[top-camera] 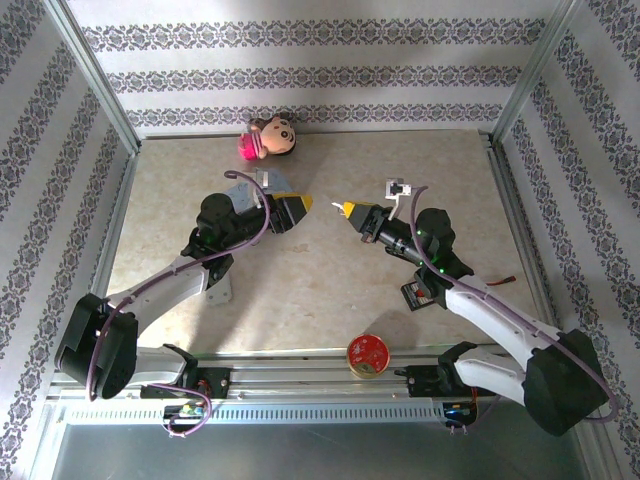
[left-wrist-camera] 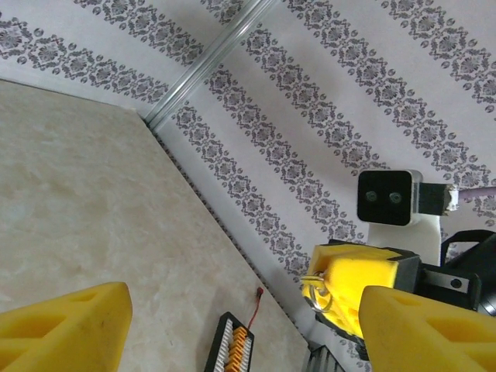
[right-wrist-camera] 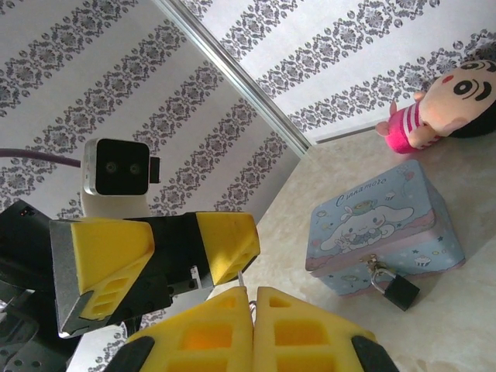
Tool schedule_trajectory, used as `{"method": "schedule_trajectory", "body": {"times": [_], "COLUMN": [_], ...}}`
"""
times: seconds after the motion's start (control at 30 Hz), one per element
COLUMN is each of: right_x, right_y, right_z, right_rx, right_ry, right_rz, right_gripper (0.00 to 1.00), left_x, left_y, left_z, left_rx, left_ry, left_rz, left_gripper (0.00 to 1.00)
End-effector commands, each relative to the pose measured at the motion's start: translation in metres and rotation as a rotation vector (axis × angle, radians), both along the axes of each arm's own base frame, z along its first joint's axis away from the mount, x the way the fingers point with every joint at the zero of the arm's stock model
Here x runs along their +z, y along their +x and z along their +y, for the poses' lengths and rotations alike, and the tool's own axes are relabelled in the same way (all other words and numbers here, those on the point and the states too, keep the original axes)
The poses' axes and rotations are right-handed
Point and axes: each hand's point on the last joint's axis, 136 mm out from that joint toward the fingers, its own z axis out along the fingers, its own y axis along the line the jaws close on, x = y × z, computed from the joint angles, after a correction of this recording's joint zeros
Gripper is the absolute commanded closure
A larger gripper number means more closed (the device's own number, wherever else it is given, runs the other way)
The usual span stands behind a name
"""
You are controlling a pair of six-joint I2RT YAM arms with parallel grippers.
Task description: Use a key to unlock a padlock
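The padlock, a tiny black block with a metal loop, hangs on the clasp of the pale blue cartoon box and rests on the table. My right gripper is shut on the key; its thin metal tip pokes out past the pads. The key's ring hangs at the yellow fingers. My left gripper faces it, open and empty, a short way off. From above, the left gripper and right gripper point at each other mid-table. The left arm partly covers the box.
A doll in pink lies at the back wall behind the box. A flat black card lies under the right arm, a red round lid at the front edge, and a small white item under the left arm.
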Motion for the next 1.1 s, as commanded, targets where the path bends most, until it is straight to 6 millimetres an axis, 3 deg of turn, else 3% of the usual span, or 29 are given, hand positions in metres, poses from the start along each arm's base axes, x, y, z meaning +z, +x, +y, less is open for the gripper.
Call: {"method": "schedule_trajectory", "body": {"times": [0.0, 0.57, 1.07], "right_x": [0.016, 0.014, 0.017], "right_y": [-0.002, -0.001, -0.004], "right_z": [0.004, 0.011, 0.014], "right_rx": [0.034, 0.054, 0.069], "right_ry": [0.039, 0.057, 0.071], "right_rz": [-0.047, -0.049, -0.058], "right_gripper": [1.0, 1.0, 1.0], "left_x": [0.025, 0.023, 0.024], "left_y": [-0.005, 0.0, -0.005], "left_z": [-0.001, -0.009, -0.024], "left_rx": [-0.042, -0.084, -0.182], "left_ry": [-0.065, -0.167, -0.203], "left_rz": [-0.066, -0.03, -0.024], "left_gripper": [0.26, 0.29, 0.43]}}
